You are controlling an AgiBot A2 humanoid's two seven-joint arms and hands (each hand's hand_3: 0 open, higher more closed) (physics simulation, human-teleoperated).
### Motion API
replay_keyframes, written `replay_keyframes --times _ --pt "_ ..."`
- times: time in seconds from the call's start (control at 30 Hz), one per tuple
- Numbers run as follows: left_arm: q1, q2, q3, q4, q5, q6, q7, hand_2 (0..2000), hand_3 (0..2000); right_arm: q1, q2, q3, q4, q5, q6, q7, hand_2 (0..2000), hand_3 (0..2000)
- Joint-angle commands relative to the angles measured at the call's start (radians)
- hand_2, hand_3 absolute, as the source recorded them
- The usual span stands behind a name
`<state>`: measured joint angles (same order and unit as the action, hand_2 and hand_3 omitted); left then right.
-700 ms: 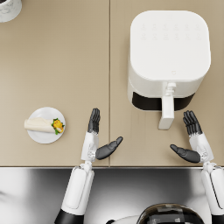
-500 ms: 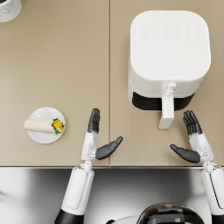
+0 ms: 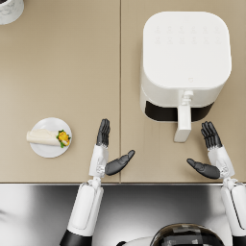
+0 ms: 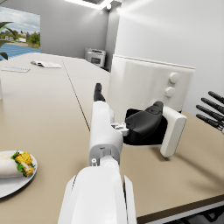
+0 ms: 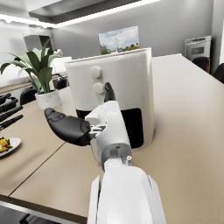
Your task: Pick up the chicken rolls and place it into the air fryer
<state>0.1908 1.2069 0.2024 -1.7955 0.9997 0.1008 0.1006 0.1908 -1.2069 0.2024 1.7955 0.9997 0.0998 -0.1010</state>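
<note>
The pale rolled chicken wrap with green and yellow filling at one end (image 3: 46, 138) lay on a small round white plate (image 3: 50, 150) on the beige bench (image 3: 72, 72), near its front edge and well to the left of the left hand (image 3: 106, 153). That hand hovered above the bench with its fingers (image 3: 103, 132) extended straight forward and the thumb stretched out sideways toward the middle, holding nothing. The right hand (image 3: 211, 154) mirrored it on the other side, fingers apart and empty, just beside the protruding handle of the white, rounded-square air fryer (image 3: 186, 57), whose drawer handle (image 3: 183, 124) pointed toward the bench's front edge. The left wrist view showed what the head view could not: two round knobs on the fryer's front face (image 4: 174, 84) and a dark opening behind the handle, with the wrap only partly in frame at the edge (image 4: 13, 164). The right wrist view added a potted green plant (image 5: 37, 70) standing on the bench beyond the fryer, and caught only a sliver of the plate. In the head view a round white container (image 3: 9, 9) was cut off at the far left corner, so its nature could not be made out. Compared with the earlier frames, nothing had shifted: both hands, the plate and the fryer sat in the same places.
</note>
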Motion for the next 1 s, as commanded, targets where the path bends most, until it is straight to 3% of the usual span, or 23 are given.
replay_keyframes --times 0.03,0.2,0.33,0.57,1.0 --pt "0.000 0.000 0.000 0.000 0.000 0.000 0.000 0 0 0.000 0.000 0.000 0.000 0.000 0.000 0.000 0 0" --pt "-0.013 0.006 -0.048 -0.050 0.000 -0.074 -0.074 0 0 0.022 -0.026 0.030 -0.001 0.000 -0.073 0.074 0 0" --pt "-0.009 0.019 -0.137 -0.046 0.000 -0.094 -0.094 0 0 0.035 -0.048 0.048 -0.036 0.000 -0.093 0.094 0 0" --pt "-0.032 0.031 -0.270 -0.052 0.311 -0.100 -0.100 0 0 0.064 -0.083 0.028 -0.102 0.277 -0.099 0.100 0 0" --pt "-0.009 0.036 -0.481 0.025 0.896 -0.101 -0.101 0 0 0.057 -0.112 0.021 -0.212 0.334 -0.100 0.101 0 0"
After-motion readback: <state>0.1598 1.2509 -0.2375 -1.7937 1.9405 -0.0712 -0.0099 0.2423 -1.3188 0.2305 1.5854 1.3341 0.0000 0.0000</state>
